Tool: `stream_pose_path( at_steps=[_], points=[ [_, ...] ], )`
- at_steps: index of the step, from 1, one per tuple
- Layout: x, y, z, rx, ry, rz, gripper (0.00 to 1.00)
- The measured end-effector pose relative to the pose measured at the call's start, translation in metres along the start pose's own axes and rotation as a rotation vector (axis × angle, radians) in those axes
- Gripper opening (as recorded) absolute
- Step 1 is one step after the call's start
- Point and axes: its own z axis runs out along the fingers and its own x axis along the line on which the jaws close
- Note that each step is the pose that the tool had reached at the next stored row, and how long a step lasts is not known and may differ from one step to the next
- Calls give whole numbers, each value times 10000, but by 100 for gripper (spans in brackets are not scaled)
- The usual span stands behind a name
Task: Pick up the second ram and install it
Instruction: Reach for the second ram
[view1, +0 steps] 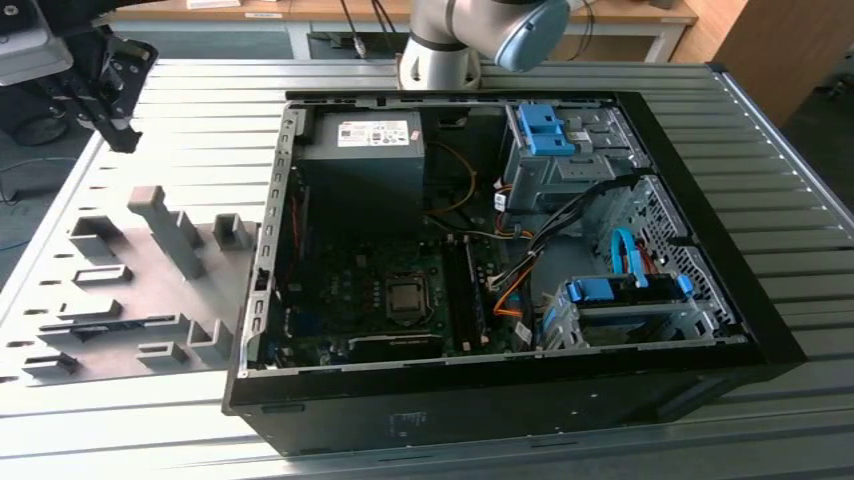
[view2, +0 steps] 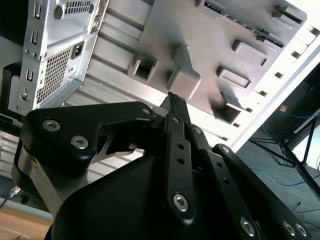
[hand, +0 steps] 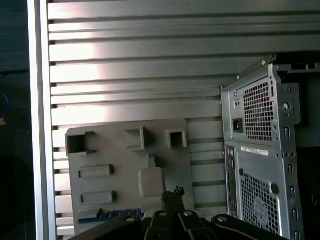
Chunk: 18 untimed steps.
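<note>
Hanging over the slatted table (view1: 200, 100), the gripper (view1: 124, 138) has its fingers pressed together with nothing between them. In the first wrist view the memory stick (hand: 116, 215), a bluish strip, stands on edge in the holders of the gray fixture plate (hand: 125, 165) below the fingertips (hand: 173, 193), well away from them. The open computer case (view1: 741, 290) stands well off to the gripper's side, toward the exterior view's right.

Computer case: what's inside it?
A gray power supply, the motherboard, two blue-tabbed drive cages and loose cables. Whatever lies beneath the power supply and cages is covered.
</note>
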Motion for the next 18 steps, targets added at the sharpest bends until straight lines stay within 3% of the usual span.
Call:
stream_pose_path(
  at_steps=[6,18],
  points=[
    [100,-69,2,4,0,0,11],
    [415,-133,0,4,-1,1,11]
  ],
)
